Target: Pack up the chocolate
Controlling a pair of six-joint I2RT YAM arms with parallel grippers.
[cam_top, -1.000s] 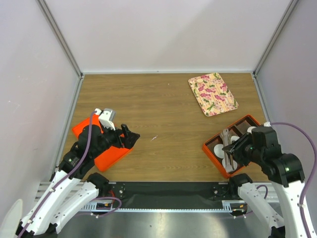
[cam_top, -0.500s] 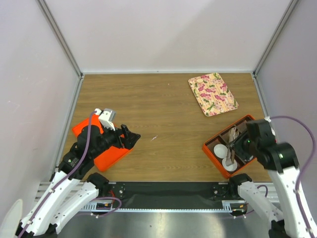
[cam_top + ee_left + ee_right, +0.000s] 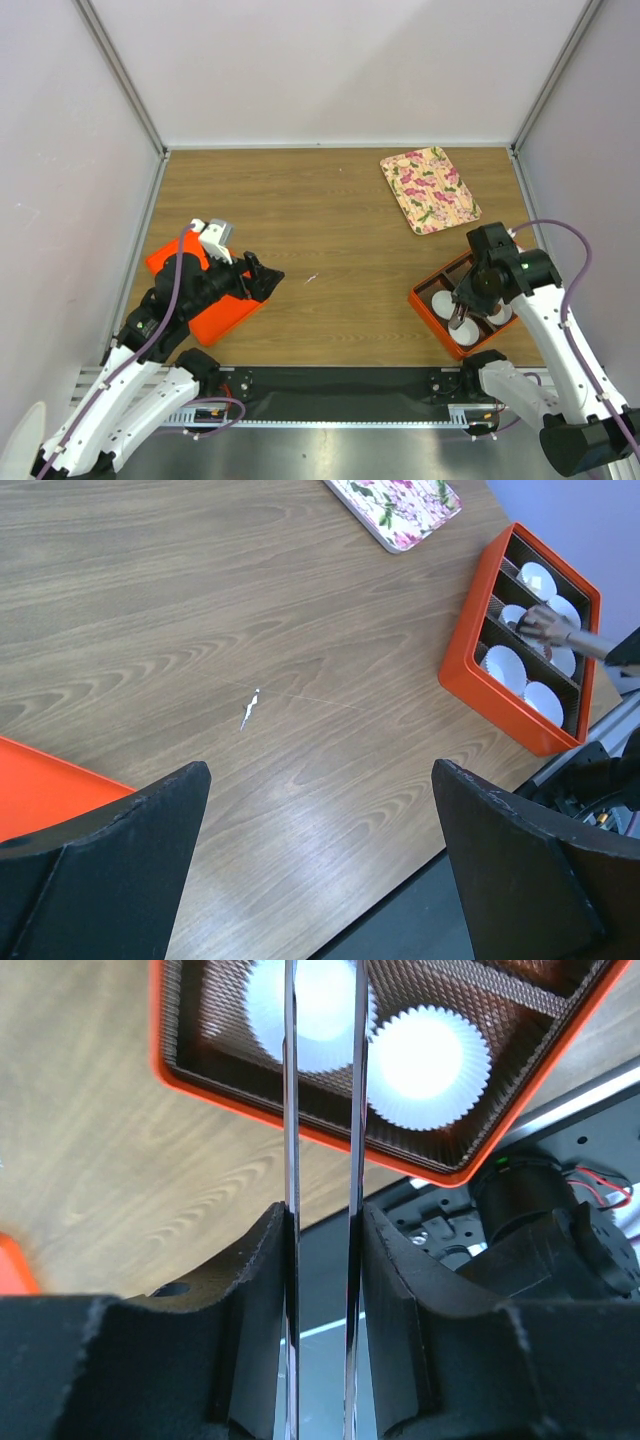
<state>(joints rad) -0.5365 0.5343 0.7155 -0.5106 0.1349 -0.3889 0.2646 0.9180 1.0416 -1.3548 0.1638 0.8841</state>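
No chocolate shows in any view. An orange box (image 3: 424, 303) with dark compartments holds white paper cups (image 3: 441, 303) at the right front; it also shows in the left wrist view (image 3: 470, 670) and the right wrist view (image 3: 300, 1128). My right gripper (image 3: 470, 300) (image 3: 322, 1222) is shut on metal tongs (image 3: 290, 1100), which point down over the near cups (image 3: 430, 1055). The tongs also show in the left wrist view (image 3: 565, 632). My left gripper (image 3: 262, 277) (image 3: 320, 780) is open and empty, above the bare wood beside an orange tray (image 3: 225, 315).
A flowered tray (image 3: 429, 188) lies at the back right, also in the left wrist view (image 3: 395, 500). A small white scrap (image 3: 311, 279) lies mid-table. The orange tray's corner shows in the left wrist view (image 3: 40, 790). The box sits close to the table's front edge.
My right arm has come down and turned, so the gripper and tongs now point down over the box's near cups. The left arm has not moved.
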